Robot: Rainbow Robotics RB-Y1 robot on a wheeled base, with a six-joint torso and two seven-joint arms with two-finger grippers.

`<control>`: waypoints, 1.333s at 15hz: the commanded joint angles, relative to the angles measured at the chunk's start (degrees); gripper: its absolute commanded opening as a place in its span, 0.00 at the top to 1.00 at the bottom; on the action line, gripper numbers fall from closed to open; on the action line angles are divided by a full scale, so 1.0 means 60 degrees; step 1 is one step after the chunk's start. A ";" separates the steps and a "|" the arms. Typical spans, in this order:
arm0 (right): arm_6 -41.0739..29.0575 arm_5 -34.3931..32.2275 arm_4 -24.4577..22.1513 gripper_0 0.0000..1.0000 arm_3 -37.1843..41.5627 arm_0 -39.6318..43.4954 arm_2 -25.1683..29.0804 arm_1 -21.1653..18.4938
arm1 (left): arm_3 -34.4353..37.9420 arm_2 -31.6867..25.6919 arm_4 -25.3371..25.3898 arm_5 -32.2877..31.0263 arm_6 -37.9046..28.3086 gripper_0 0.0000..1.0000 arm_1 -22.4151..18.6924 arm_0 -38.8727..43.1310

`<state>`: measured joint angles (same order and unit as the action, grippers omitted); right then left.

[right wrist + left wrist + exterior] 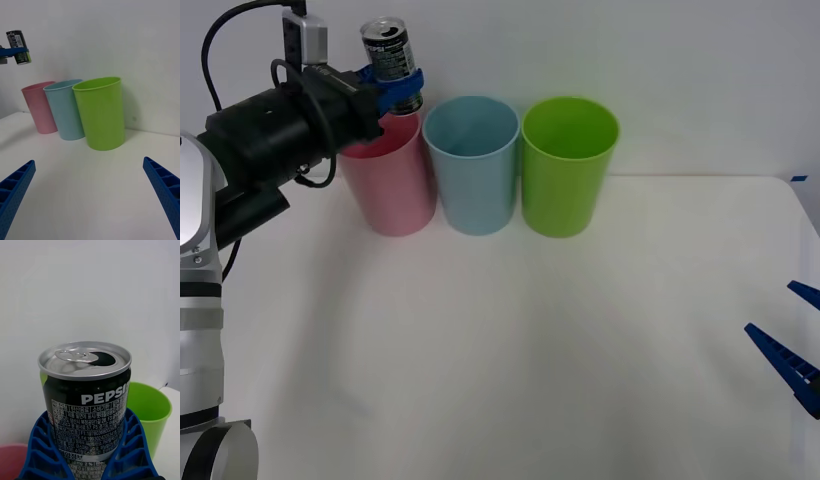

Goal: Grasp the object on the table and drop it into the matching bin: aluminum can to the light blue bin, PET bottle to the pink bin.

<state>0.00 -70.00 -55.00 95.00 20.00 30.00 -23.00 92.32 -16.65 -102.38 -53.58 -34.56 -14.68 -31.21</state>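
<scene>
My left gripper [398, 88] is shut on the aluminum can [390, 55], a small silver can with a pull-tab top and dark label [89, 405]. It holds the can upright in the air above the pink bin [392, 180], near that bin's right rim. The light blue bin [472, 165] stands just to the right of the pink one. From the right wrist view the can [18, 47] hangs well above the pink bin [39, 107]. My right gripper [90, 198] is open and well above the table's [510, 350] right side.
A lime green bin [568, 165] stands right of the light blue bin, the three touching in a row at the table's back. The white wall rises close behind them. The table's right edge lies near my right gripper's fingers [785, 360].
</scene>
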 commanded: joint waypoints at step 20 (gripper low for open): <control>0.0000 0.0000 0.0000 0.00 0.0000 0.0000 0.0000 0.0000 | -0.3580 0.0344 -0.2682 0.1357 0.0588 0.89 0.1098 -0.2972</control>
<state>0.00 -70.00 -55.00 95.00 20.00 30.00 -23.00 70.81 -14.73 -118.49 -45.56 -31.01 -8.07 -49.05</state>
